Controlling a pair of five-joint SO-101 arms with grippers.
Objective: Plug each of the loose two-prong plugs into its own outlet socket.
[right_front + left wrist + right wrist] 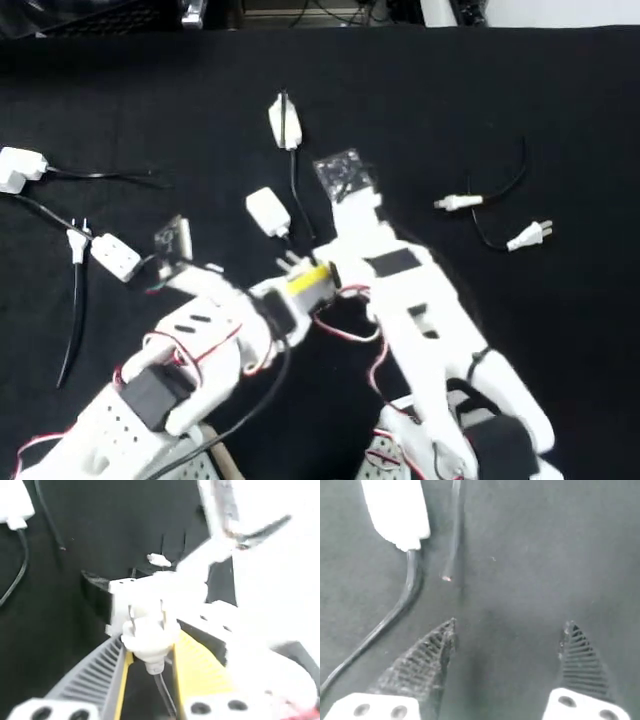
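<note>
Black table (560,100). Left end effector (149,650) is clenched on a plug (147,632) at centre, prongs still well clear of a socket (268,212), which looks unfilled. Right end effector (507,630) is released, just beyond. Plug is likely light and rigid, its cord springy; grip the body, not the prongs. Spare plug (530,235) lies loose at right.

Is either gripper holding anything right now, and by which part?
The left gripper holds a white two-prong plug by its body, prongs pointing away from the gripper. The right gripper is open, holding nothing.
</note>
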